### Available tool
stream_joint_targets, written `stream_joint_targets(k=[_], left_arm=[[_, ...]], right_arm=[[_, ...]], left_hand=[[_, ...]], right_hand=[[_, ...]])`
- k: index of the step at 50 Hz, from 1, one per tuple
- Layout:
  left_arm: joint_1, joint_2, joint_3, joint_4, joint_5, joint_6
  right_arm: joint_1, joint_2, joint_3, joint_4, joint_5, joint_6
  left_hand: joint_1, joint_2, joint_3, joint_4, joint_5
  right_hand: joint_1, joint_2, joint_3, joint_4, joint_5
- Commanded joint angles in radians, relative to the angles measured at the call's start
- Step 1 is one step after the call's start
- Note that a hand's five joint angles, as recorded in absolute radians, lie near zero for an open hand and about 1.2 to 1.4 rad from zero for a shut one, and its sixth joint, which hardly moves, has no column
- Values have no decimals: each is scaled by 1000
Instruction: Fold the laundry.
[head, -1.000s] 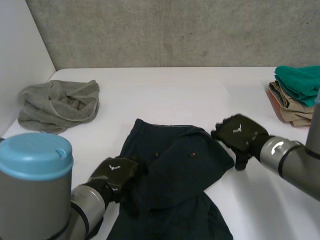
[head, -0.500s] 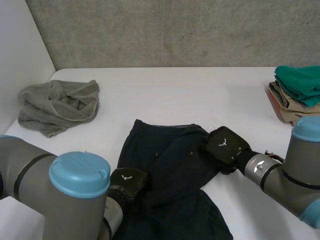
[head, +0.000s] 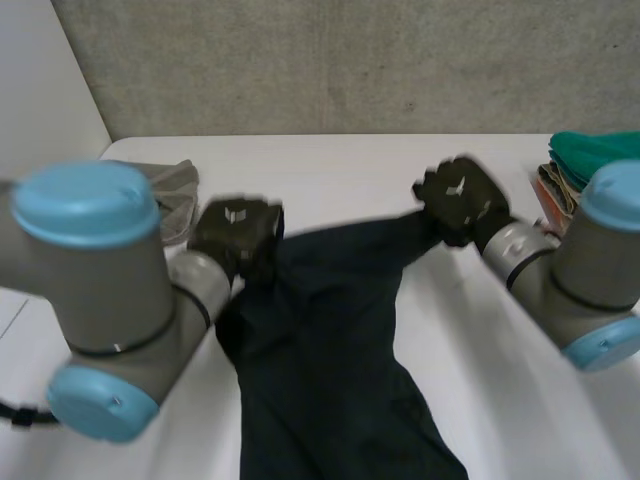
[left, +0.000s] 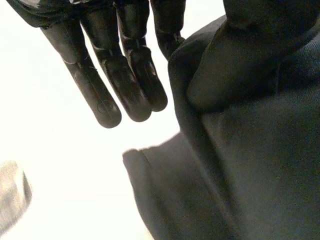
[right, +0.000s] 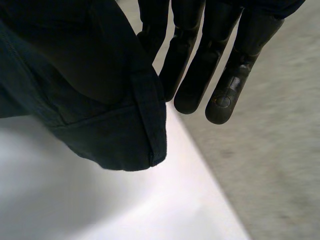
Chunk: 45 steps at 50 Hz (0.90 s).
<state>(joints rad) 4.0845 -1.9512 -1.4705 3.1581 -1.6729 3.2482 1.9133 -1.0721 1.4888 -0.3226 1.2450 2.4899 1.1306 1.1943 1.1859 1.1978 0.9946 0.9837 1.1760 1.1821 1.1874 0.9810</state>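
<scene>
A dark navy garment hangs stretched between my two hands, its lower part trailing on the white table. My left hand is raised at the garment's upper left corner and shut on it. In the left wrist view the cloth is bunched against the thumb side beside the straight fingers. My right hand is raised at the upper right corner and shut on it. In the right wrist view a hemmed fold is pinched beside the straight fingers.
A crumpled grey towel lies at the back left, partly behind my left arm, and its edge appears in the left wrist view. A stack of folded clothes with a green piece on top sits at the table's right edge.
Both hands have closed on the garment's upper corners and lifted them up and toward the far side. The garment has gone from lying flat to hanging stretched between them.
</scene>
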Motion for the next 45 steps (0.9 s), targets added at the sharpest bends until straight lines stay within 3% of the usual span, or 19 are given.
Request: stream_joint_targets(k=[1, 8, 13, 21, 27, 31, 38, 45], left_arm=[[16, 92, 179, 10, 156, 68], [-7, 195, 257, -6, 183, 67], [-19, 372, 228, -42, 183, 68], [-12, 534, 242, -93, 186, 73], [-6, 528, 268, -102, 186, 93], [16, 427, 272, -104, 185, 137], [131, 156, 344, -73, 185, 192], [151, -167, 605, 57, 193, 199]], right_arm=[[-20, -217, -59, 88, 24, 82], [-46, -432, -68, 244, 11, 87], [-72, -590, -102, 374, 8, 90], [-115, -696, -173, 441, 11, 93], [-105, -697, -191, 453, 11, 93], [-108, -663, -191, 453, 8, 93], [-85, -364, -275, 416, 21, 87], [-20, -77, -398, 243, 94, 70]], left_hand=[[266, 202, 210, 198, 227], [266, 202, 210, 198, 227], [266, 202, 210, 198, 227], [266, 202, 210, 198, 227], [266, 202, 210, 198, 227], [266, 202, 210, 198, 227], [266, 202, 210, 198, 227], [266, 202, 210, 198, 227]], right_hand=[[413, 220, 214, 209, 241], [413, 220, 214, 209, 241], [413, 220, 214, 209, 241], [413, 220, 214, 209, 241], [413, 220, 214, 209, 241], [413, 220, 214, 209, 241], [413, 220, 214, 209, 241], [413, 220, 214, 209, 241]])
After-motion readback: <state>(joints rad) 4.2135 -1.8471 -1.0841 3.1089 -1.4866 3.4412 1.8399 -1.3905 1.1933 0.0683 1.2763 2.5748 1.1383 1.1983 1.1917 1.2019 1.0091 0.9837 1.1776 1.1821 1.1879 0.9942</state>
